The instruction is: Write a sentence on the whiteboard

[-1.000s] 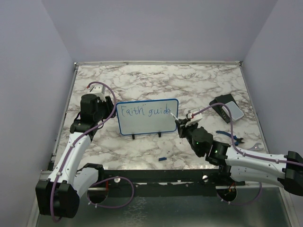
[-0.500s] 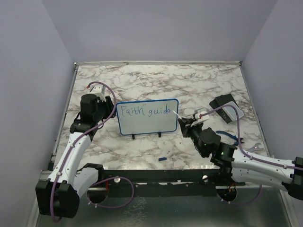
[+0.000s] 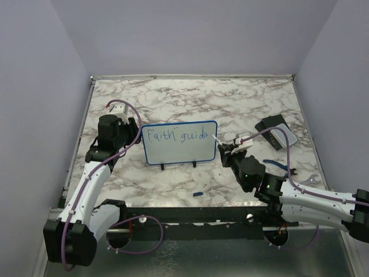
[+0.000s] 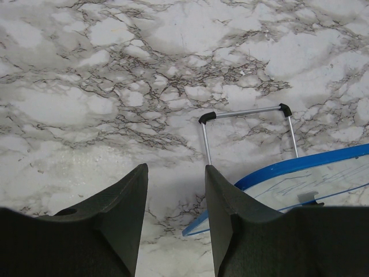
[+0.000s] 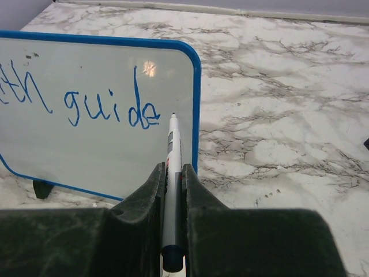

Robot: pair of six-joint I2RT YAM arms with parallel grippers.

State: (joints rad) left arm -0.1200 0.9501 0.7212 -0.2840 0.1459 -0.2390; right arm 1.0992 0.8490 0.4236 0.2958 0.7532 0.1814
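Note:
The whiteboard [image 3: 180, 152], white with a blue frame, stands on two black feet at mid-table. On it the sentence [image 3: 176, 136] reads "Faith guide" in blue ink; the right wrist view shows its "guide" [image 5: 109, 109]. My right gripper [image 5: 172, 167] is shut on a white marker [image 5: 173, 138], whose tip sits at the board's right edge just after the last "e". In the top view that gripper [image 3: 225, 151] is right of the board. My left gripper [image 4: 174, 167] is open over the board's left end, with the blue frame corner [image 4: 193, 228] showing in the gap.
A dark block with a pale grey pad [image 3: 278, 131] lies at the right. A small blue cap [image 3: 198, 193] lies in front of the board. A blue-handled tool [image 3: 279, 166] and a wrench [image 3: 311, 179] lie near the right arm. A raised rim borders the table [image 3: 190, 92].
The right arm has shifted a little to the right, carrying the marker tip from over the last "e" to just past it. The writing and left arm are unchanged.

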